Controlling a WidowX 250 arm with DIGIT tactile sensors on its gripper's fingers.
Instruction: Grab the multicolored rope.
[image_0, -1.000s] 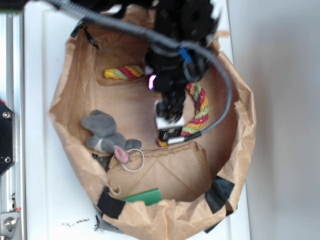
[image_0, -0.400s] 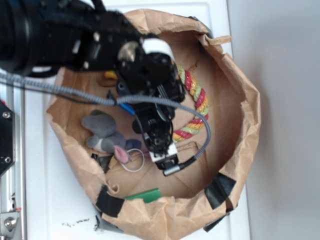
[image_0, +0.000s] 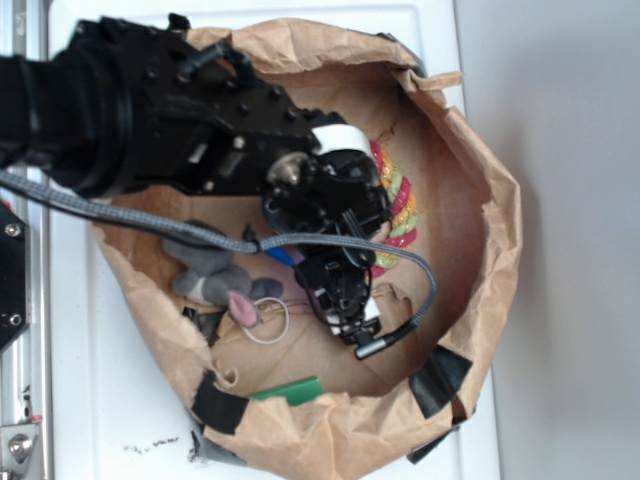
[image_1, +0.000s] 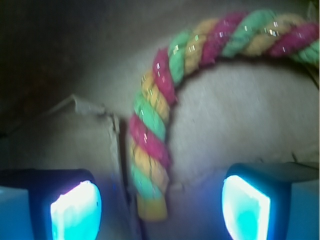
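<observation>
The multicolored rope (image_0: 398, 200) lies curved on the floor of a brown paper bag, mostly hidden under the black arm in the exterior view. In the wrist view the rope (image_1: 155, 135) arcs from the top right down to a yellow end between my two glowing pads. My gripper (image_1: 160, 210) is open, its jaws wide apart on either side of the rope's end, not touching it. In the exterior view the gripper (image_0: 345, 300) sits low inside the bag, over the rope's lower end.
A grey plush mouse (image_0: 205, 270) with a pink ear and a metal ring (image_0: 268, 322) lies at the left. A small green block (image_0: 288, 391) rests by the bag's crumpled front wall (image_0: 330, 440). A cardboard fold (image_1: 112, 145) runs beside the rope's end.
The arm has swung from the bag's rear across to the left and lowered over the rope's lower end. The rope's left part is now hidden. The jaws remain open.
</observation>
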